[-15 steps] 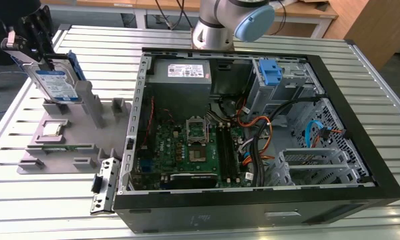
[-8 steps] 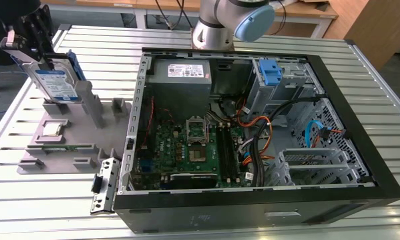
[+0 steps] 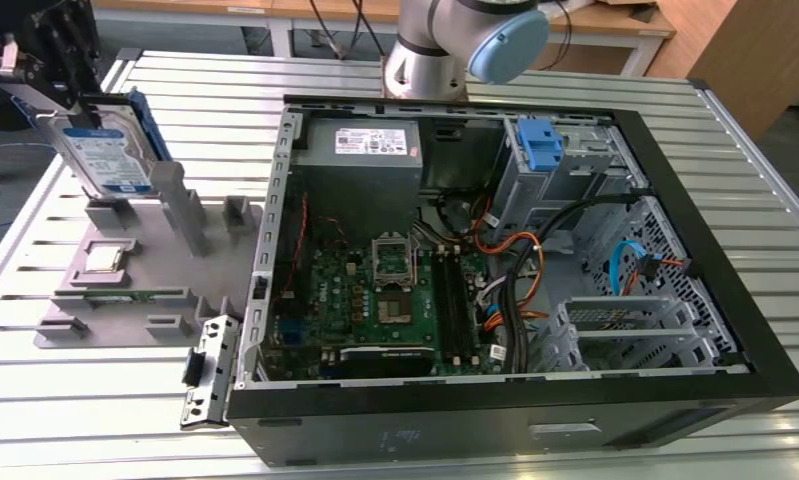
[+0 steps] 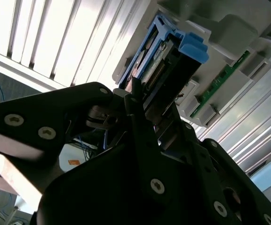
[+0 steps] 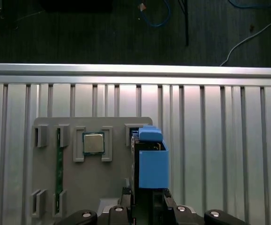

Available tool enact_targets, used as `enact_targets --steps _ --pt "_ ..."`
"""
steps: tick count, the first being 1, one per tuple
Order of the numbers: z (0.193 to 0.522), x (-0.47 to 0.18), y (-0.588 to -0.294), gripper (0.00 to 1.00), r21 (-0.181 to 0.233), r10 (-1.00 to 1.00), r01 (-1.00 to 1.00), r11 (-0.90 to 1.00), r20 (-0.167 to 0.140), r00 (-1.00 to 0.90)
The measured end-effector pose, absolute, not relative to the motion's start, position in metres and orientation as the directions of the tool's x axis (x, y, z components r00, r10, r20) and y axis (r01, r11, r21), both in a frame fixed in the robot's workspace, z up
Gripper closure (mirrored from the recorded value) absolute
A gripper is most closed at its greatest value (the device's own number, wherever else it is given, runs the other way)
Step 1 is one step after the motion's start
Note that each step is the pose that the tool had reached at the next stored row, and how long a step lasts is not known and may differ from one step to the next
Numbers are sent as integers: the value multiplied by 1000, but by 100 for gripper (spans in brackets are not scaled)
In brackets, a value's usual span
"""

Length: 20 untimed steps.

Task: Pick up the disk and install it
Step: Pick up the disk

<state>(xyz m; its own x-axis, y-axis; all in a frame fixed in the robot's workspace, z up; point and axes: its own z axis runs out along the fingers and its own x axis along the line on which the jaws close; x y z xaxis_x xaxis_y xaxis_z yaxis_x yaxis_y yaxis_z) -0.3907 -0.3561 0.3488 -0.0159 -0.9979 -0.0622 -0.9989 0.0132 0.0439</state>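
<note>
The gripper has its fingers closed on the upper end of the disk, a silver hard drive in a blue carrier frame. The drive stands on edge over the grey fixture tray at the exterior view's left, well apart from the open computer case. I cannot tell whether its lower edge is clear of the tray's slot. In the first wrist view the drive is edge-on, just beside the processor chip and near the memory stick, each lying in its own recess.

By its look, the drive is stiff and fairly heavy for its size, so a hold at one end leaves it free to tip or swing. The metal faces look smooth and could slip, and the plastic carrier may flex under pressure. The soundest hold is probably across the two flat faces (not on the carrier's rails or the connector end). It should also be spared knocks, since the mechanism inside is likely delicate.
</note>
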Motion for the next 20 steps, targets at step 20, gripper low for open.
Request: enact_targets --steps 20 --pt "399 -391 -356 65 44 -998 -999 13 -62 -16"
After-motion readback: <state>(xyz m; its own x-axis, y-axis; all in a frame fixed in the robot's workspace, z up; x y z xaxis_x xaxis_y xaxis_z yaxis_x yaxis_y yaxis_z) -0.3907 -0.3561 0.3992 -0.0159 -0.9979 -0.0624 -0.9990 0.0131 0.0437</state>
